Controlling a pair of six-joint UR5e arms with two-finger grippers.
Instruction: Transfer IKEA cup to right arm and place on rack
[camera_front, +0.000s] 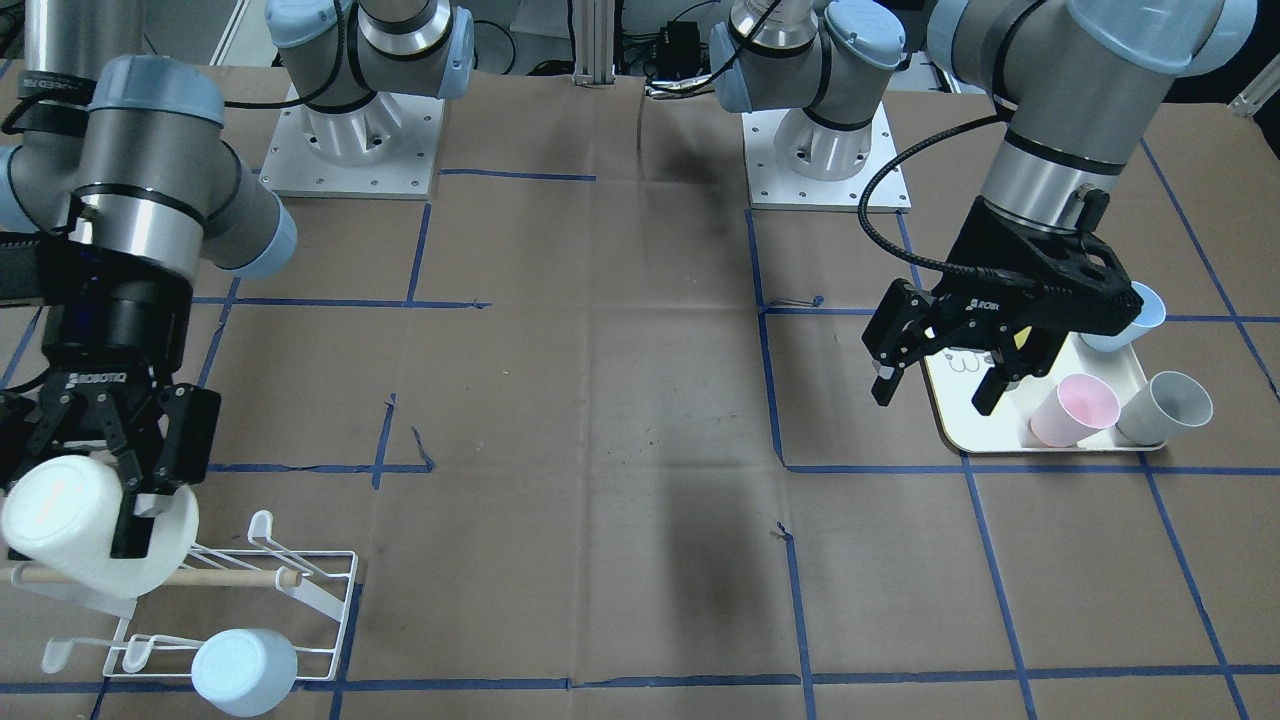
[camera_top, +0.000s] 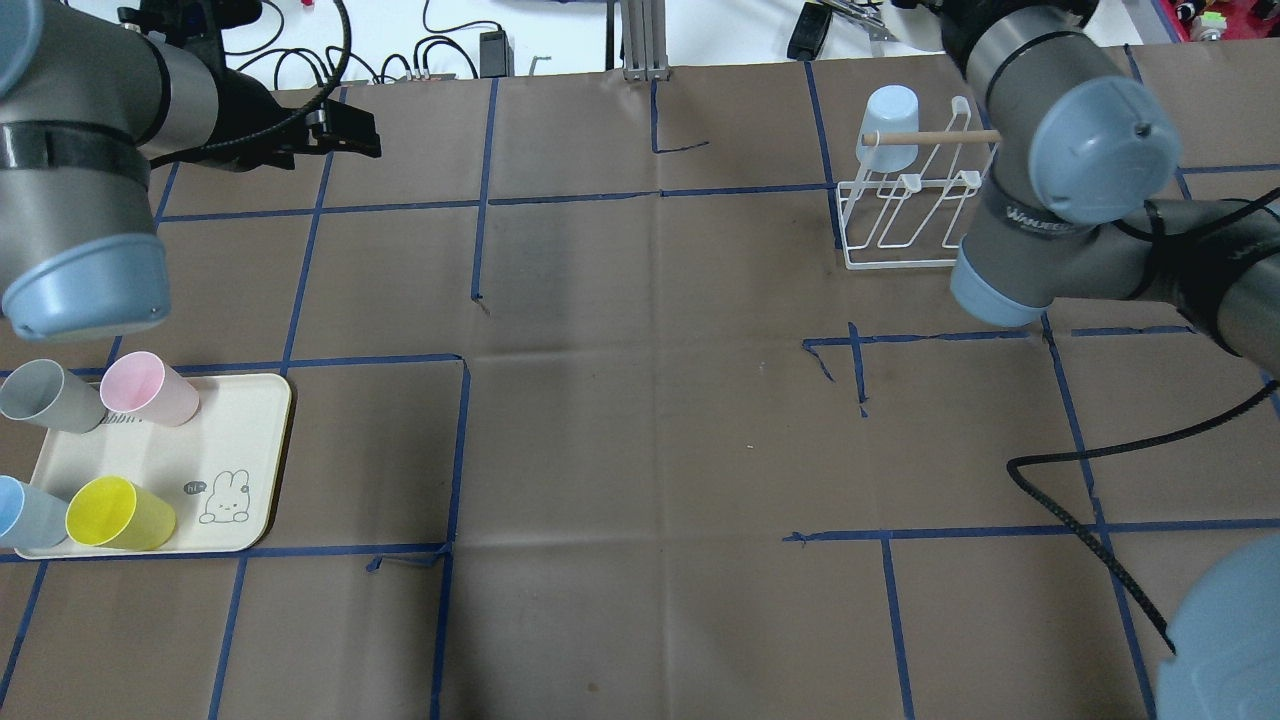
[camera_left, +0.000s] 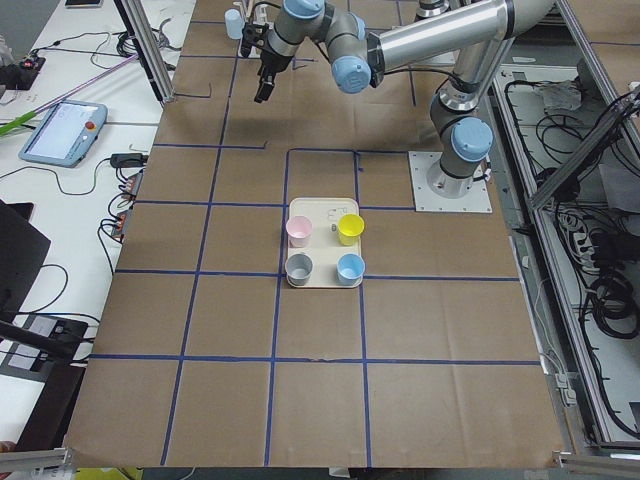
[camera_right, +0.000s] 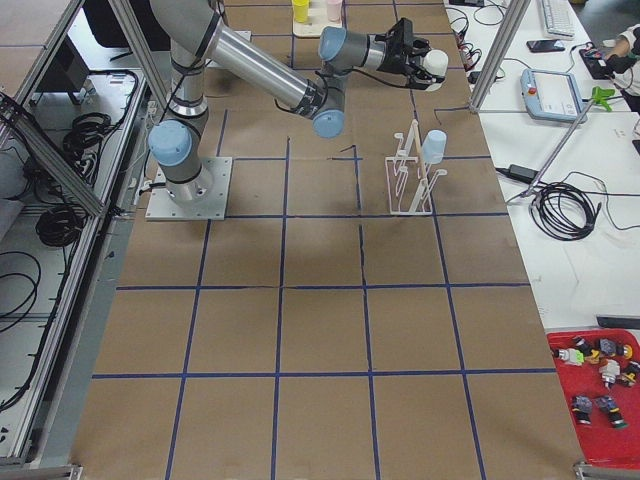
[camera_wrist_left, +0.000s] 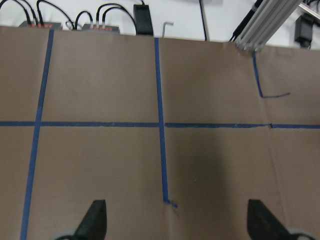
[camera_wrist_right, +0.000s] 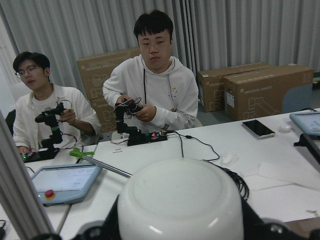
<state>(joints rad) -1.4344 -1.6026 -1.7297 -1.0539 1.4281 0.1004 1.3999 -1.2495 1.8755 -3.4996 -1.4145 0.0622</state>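
Right jaws tight on sideways white cup (camera_front: 58, 518), base outward; left jaws apart.

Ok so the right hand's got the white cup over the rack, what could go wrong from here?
The white cup lies tilted in the right hand, over the wooden handle of the rack; lowering it could catch the handle instead of a prong. The light blue cup already sits on the rack, and a knock might dislodge it.
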